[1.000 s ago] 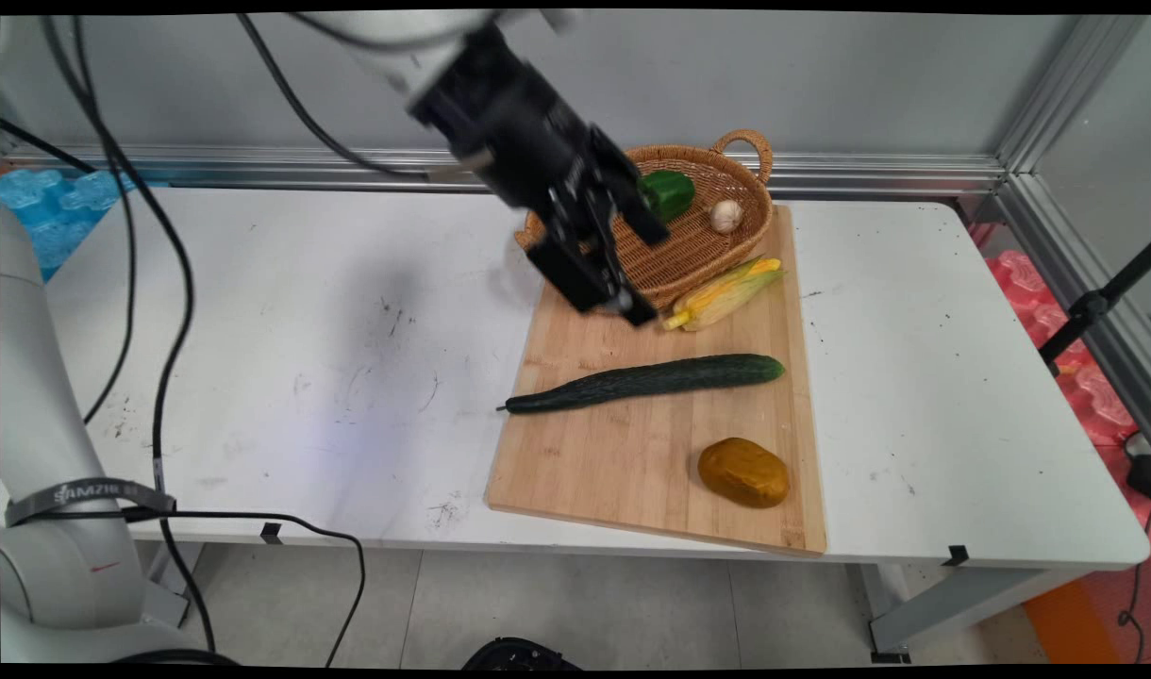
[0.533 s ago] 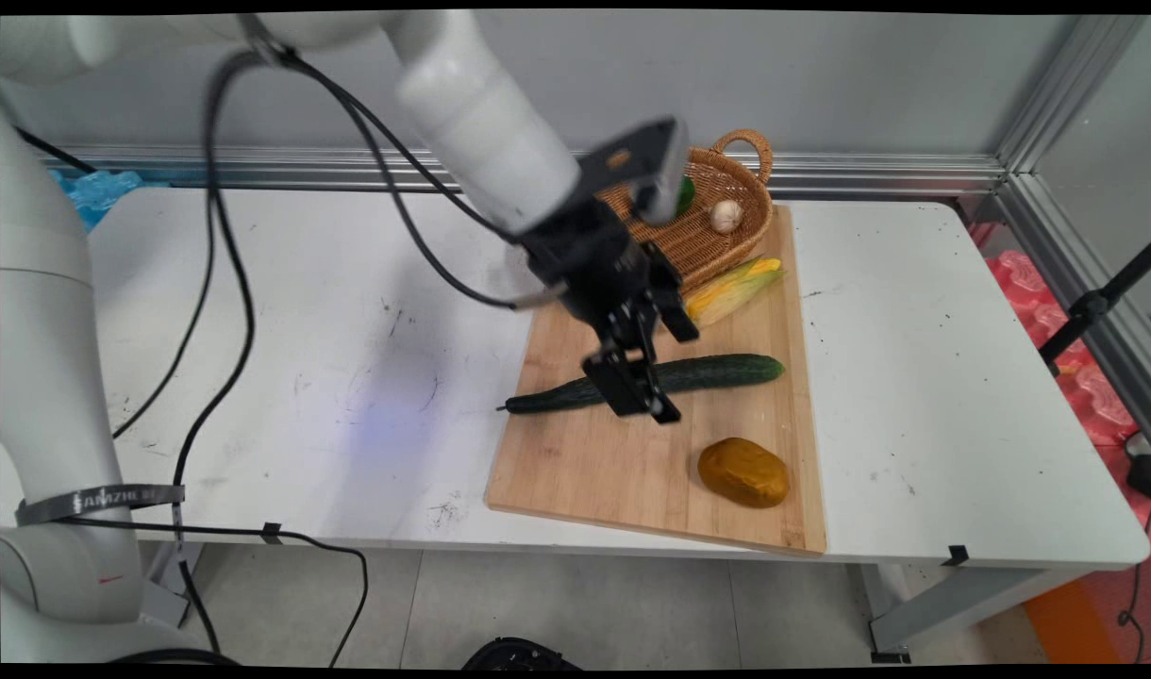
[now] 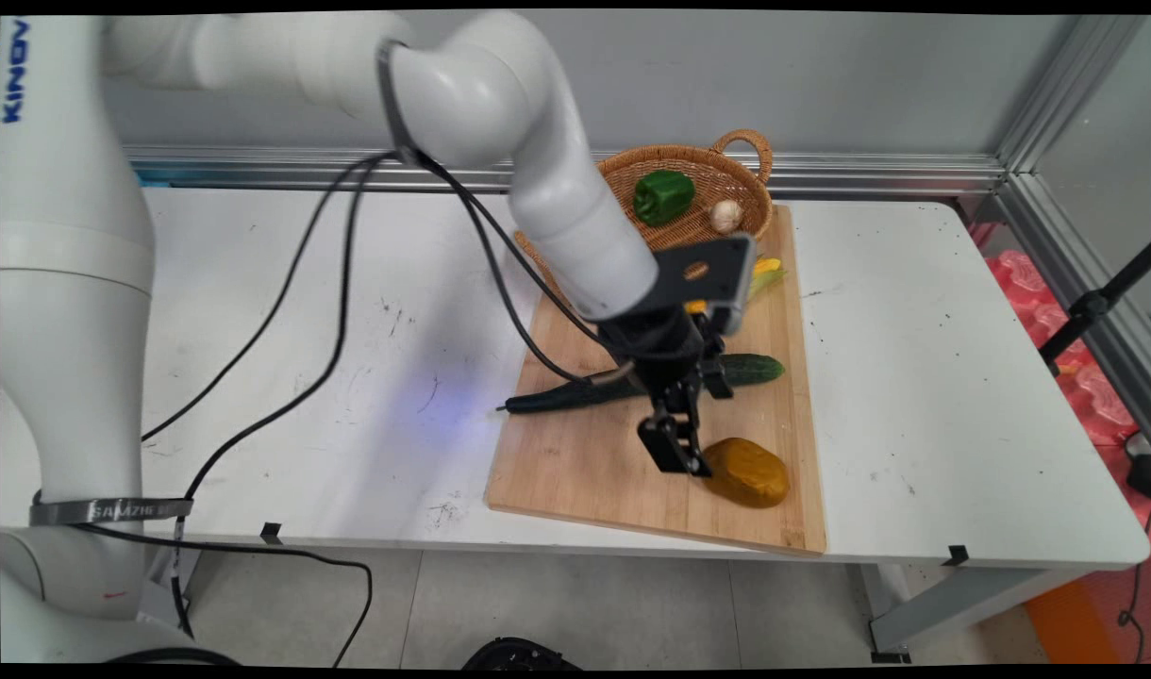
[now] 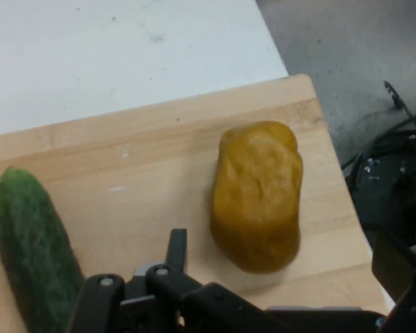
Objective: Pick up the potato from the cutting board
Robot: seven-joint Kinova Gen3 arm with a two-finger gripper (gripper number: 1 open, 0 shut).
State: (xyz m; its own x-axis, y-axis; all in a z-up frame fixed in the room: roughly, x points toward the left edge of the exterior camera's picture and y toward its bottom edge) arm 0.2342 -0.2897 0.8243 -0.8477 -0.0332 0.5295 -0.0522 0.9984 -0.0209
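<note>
The black two-finger end effector (image 3: 696,424) hangs low over the pale bamboo cutting board (image 3: 585,462), pointing steeply down. Its fingers stand apart with nothing between them.

Nearest to it is the ochre, potato-shaped lump (image 3: 745,471). It lies on the board just beside the lower finger, on the side away from the arm's base; the main view does not settle whether finger and lump touch. In the hand view the lump sits ahead of the fingers and a little toward the left-hand one. Its long axis runs away from the hand, so the gap between the fingers lies across that axis.

The long dark-green cucumber (image 3: 557,396) lies behind the end effector, on the wrist side, partly hidden by the black linkage. Its long axis runs crosswise under the wrist.

The white forearm slopes down from a bent elbow high over the white table (image 3: 349,311), with black cables hanging from it.

Well beyond the wrist stands a woven wicker basket (image 3: 717,151) holding a green bell pepper (image 3: 663,195) and a small whitish bulb (image 3: 725,216). A yellow ear of corn (image 3: 769,269) peeks out behind the camera mount.
</note>
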